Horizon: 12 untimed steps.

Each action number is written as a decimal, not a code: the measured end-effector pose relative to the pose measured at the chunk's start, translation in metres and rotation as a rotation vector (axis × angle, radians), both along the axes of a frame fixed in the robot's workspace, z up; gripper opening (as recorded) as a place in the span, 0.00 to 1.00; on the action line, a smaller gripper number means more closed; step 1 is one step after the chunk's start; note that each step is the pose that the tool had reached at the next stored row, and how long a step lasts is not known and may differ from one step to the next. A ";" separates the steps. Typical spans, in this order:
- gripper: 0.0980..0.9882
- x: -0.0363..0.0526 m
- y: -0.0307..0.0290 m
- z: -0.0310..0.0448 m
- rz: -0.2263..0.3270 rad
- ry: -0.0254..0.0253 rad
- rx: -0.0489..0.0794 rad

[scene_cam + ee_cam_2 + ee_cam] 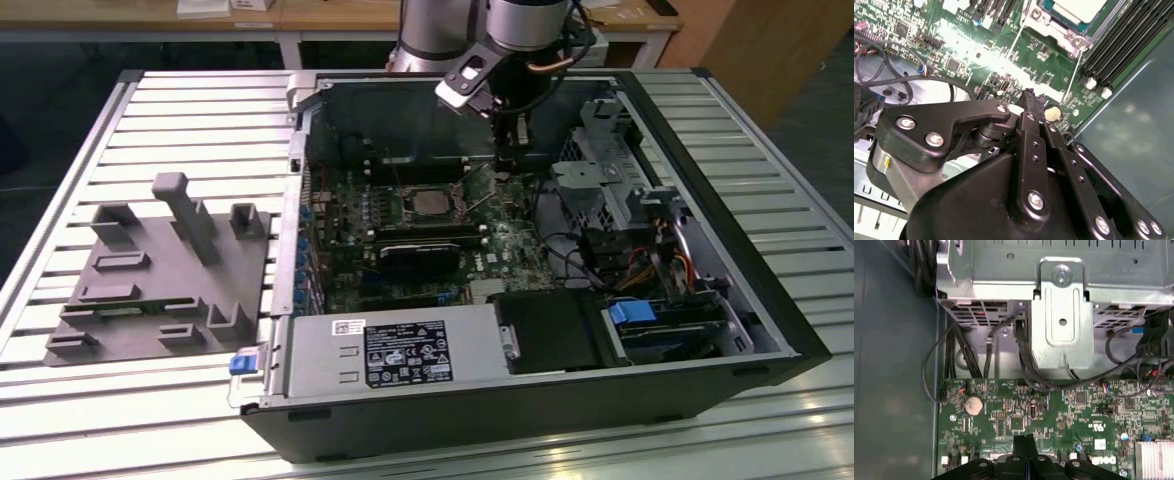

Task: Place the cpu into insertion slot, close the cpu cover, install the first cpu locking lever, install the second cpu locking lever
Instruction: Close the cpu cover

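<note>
On the ribbed metal table an open black computer case lies on its side, with a grey moulded fixture block beside it toward the exterior view's left. Along the case's near edge sits a grey steel power supply bearing a black-and-white printed label whose text is too small to make out. The green motherboard lies flat on the case floor, and a folded silver sheet-metal bracket stands over black cables at one end of it. The arm's black gripper hangs tip-down just above the board, its two fingers pressed together with nothing between them, in both wrist views. Long black memory slots run past the insertion slot, which lies to the exterior view's left of the gripper. The cpu sits in that slot, flat and face up; being square it has no long axis, and its edges run parallel to the memory slots. Its top is dull, smooth silver-grey. The cpu cover, a thin bright frame, lies around its edge. A round silver coin cell sits on the board near the gripper.
</note>
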<state>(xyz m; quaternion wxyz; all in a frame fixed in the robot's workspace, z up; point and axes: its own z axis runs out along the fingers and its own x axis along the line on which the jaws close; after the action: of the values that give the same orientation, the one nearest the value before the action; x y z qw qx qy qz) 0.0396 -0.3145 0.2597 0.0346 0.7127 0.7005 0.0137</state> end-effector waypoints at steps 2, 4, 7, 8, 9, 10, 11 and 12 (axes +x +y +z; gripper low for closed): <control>0.00 0.0032 0.0000 0.0000 0.000 0.0000 0.000; 0.00 0.0055 0.0000 0.0000 0.000 -0.0001 0.000; 0.00 0.0069 0.0000 0.0000 0.000 0.0000 0.000; 0.00 0.0068 0.0000 0.0000 0.000 0.0000 0.000; 0.00 0.0069 0.0000 0.0000 0.000 0.0000 0.000; 0.00 0.0069 0.0000 -0.0001 0.000 0.0000 0.000; 0.00 0.0069 0.0000 -0.0002 0.000 0.0000 0.000; 0.00 0.0070 0.0000 -0.0008 0.000 -0.0001 -0.001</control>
<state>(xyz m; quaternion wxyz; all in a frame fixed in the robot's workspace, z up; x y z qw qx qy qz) 0.0465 -0.3145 0.2590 0.0349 0.7127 0.7005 0.0135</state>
